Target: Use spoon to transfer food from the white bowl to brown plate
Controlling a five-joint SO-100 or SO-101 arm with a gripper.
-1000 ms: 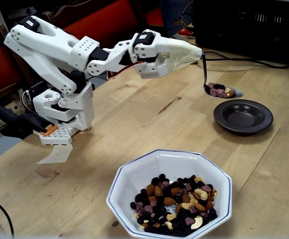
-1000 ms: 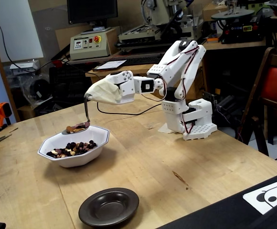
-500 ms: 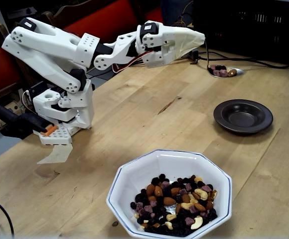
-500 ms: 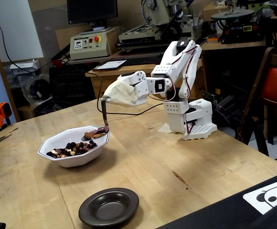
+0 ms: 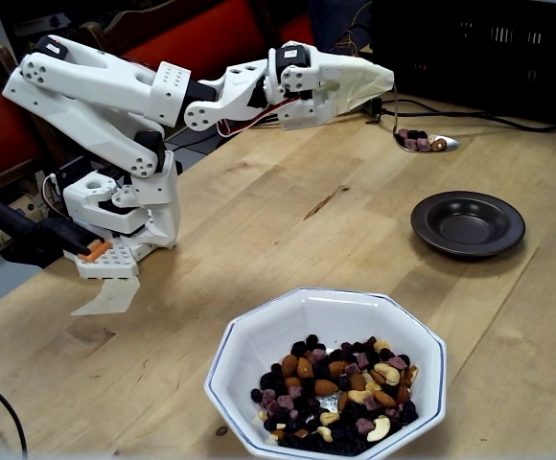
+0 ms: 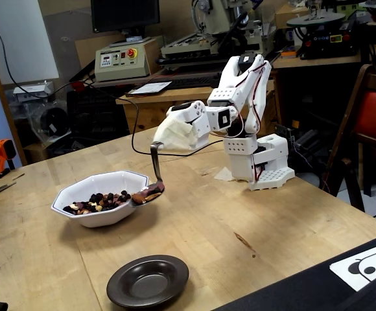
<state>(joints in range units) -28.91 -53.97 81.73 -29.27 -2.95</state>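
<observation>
Jaws (image 6: 168, 139), wrapped in beige tape, grip the spoon (image 6: 154, 173) handle; it hangs below them. Spoon bowl carries food (image 5: 417, 142), held in the air just right of the bowl (image 6: 78, 194), not yet over the plate (image 6: 148, 280) on the table (image 6: 272, 233).

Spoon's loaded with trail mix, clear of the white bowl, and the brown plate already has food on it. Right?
Not quite: the brown plate is empty, as both fixed views show. The rest holds: the spoon carries food and sits just outside the white bowl rim, not yet over the plate.
</observation>
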